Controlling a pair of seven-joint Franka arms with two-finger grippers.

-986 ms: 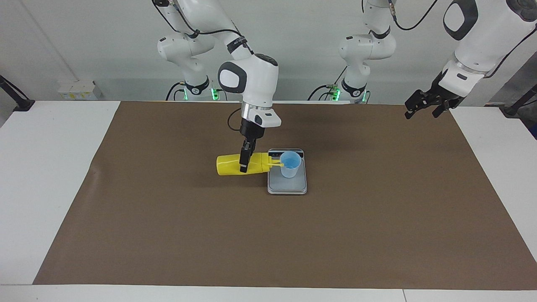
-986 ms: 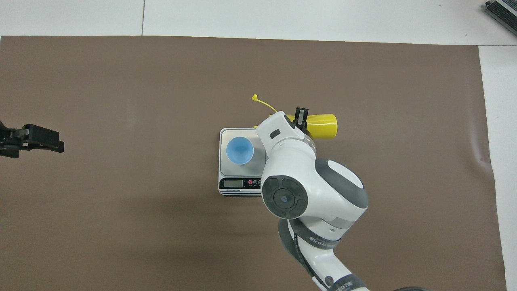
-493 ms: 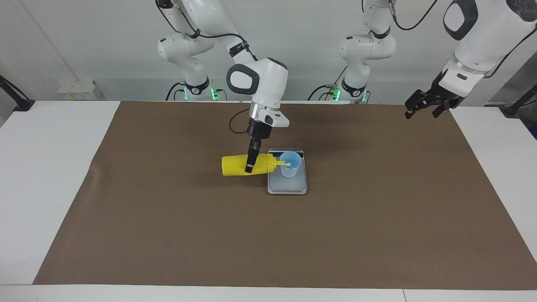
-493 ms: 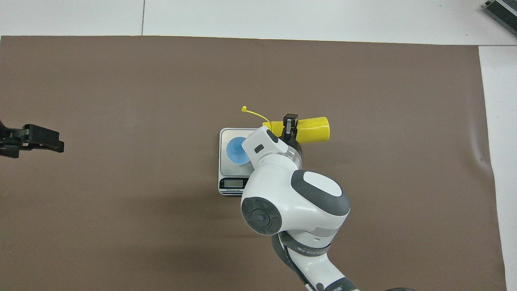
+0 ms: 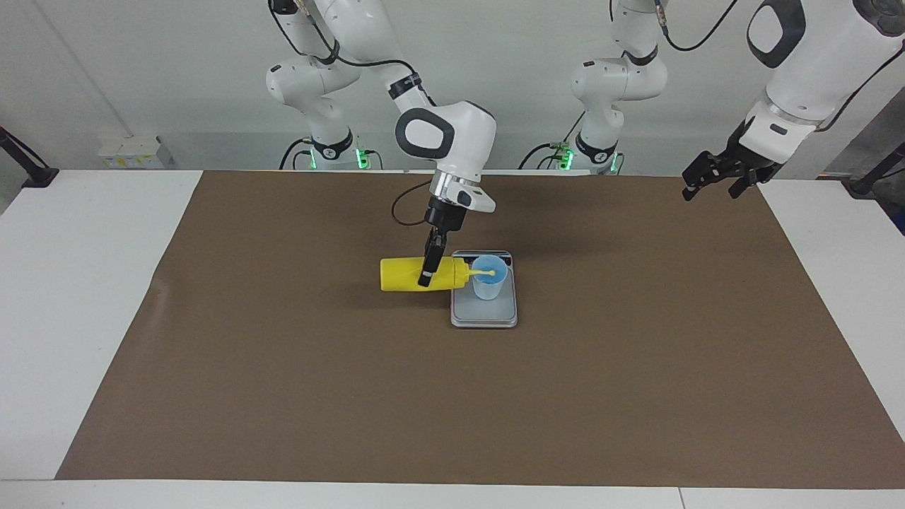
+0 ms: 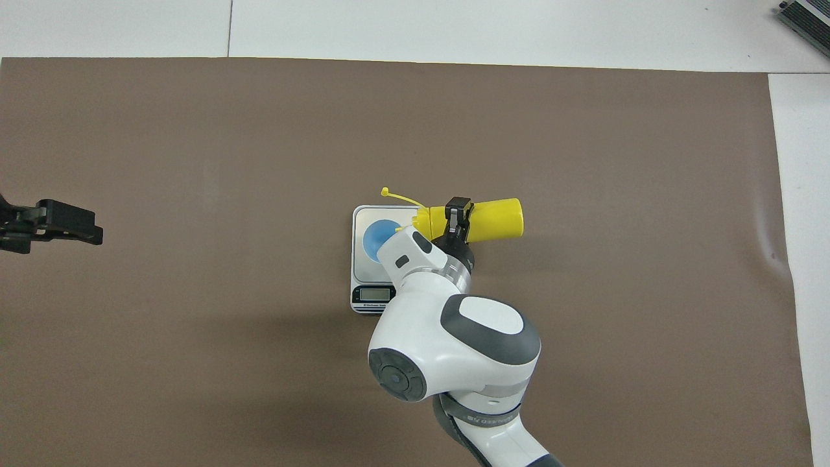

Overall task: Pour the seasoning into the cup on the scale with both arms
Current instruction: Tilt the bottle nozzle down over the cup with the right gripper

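Observation:
The yellow seasoning bottle (image 5: 403, 275) (image 6: 496, 219) lies level in the air, with my right gripper (image 5: 426, 272) (image 6: 456, 217) shut on its body near the nozzle end. Its nozzle tip reaches over the mouth of the light-blue cup (image 5: 489, 284) (image 6: 375, 238). The cup stands upright on the silver-grey scale (image 5: 484, 316) (image 6: 373, 295). The thin cap strap (image 6: 399, 196) sticks out sideways from the bottle's neck. In the overhead view the right wrist hides part of the cup. My left gripper (image 5: 710, 188) (image 6: 65, 226) hangs open and holds nothing, raised over the mat's edge at the left arm's end, waiting.
A brown mat (image 5: 283, 396) covers most of the white table (image 5: 78, 283). The scale sits near the mat's middle, its display strip (image 6: 374, 294) on the edge nearest the robots. A dark object (image 6: 807, 16) lies at the table's corner farthest from the robots.
My right gripper carried the level bottle toward the left arm's end, bringing the nozzle from beside the cup to over its mouth. The left arm stayed still.

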